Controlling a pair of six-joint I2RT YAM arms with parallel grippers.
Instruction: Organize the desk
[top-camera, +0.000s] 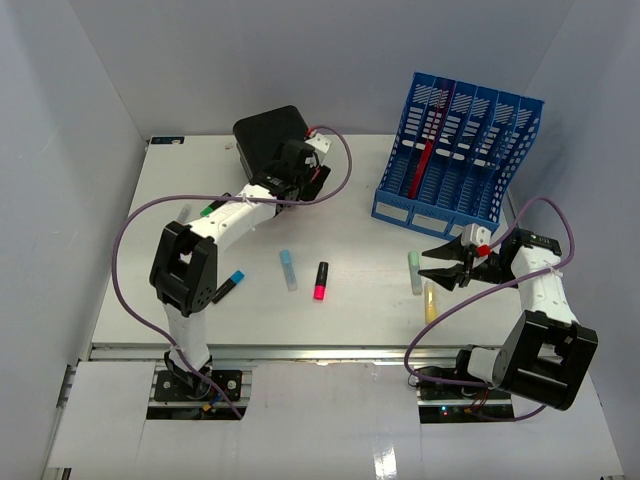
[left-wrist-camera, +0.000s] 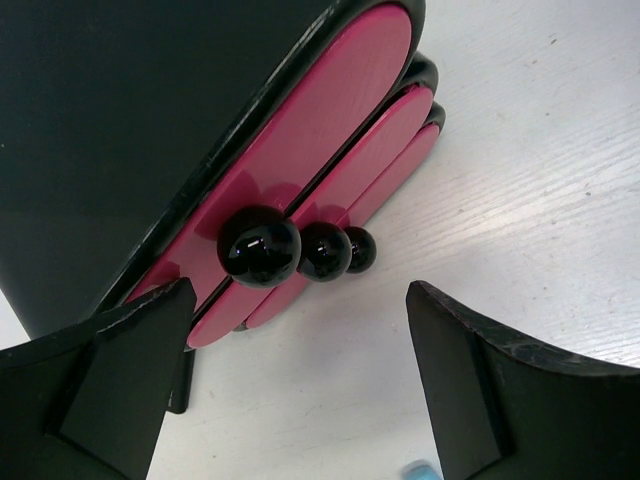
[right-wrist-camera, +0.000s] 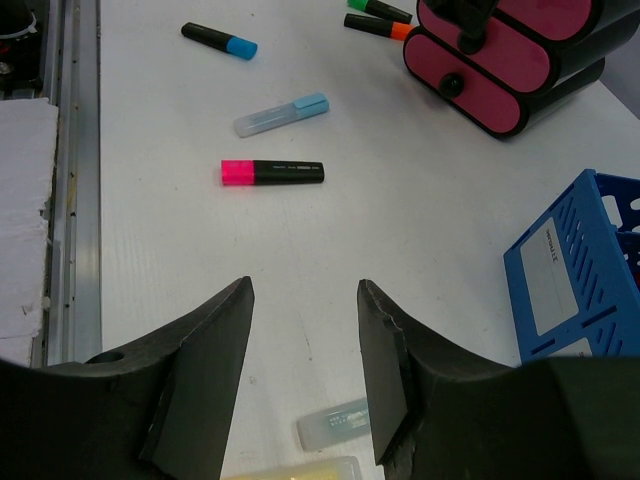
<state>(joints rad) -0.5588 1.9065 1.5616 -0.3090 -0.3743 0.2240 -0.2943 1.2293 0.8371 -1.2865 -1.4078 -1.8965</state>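
The white table (top-camera: 350, 325) spreads flat under both my arms, its metal rail along the near edge and pale grey walls around it. My left claw (left-wrist-camera: 300, 295) is spread wide and grasps nothing; it faces the black drawer unit (left-wrist-camera: 330, 130) at the back left of the table, whose pink fronts carry three glossy black knobs (left-wrist-camera: 262, 245) just ahead of my fingers, not touching them. My right claw (right-wrist-camera: 305, 290) is released too, bare table showing between its jaws, over the right side near the blue file rack (top-camera: 455, 150). A pale green marker (top-camera: 414, 270) and a yellow marker (top-camera: 430, 300) lie side by side just beside that claw. Mid-table lie a pink highlighter (right-wrist-camera: 272, 172) and a pale blue marker (right-wrist-camera: 282, 114), near each other, with a blue-capped highlighter (right-wrist-camera: 218, 40) farther left.
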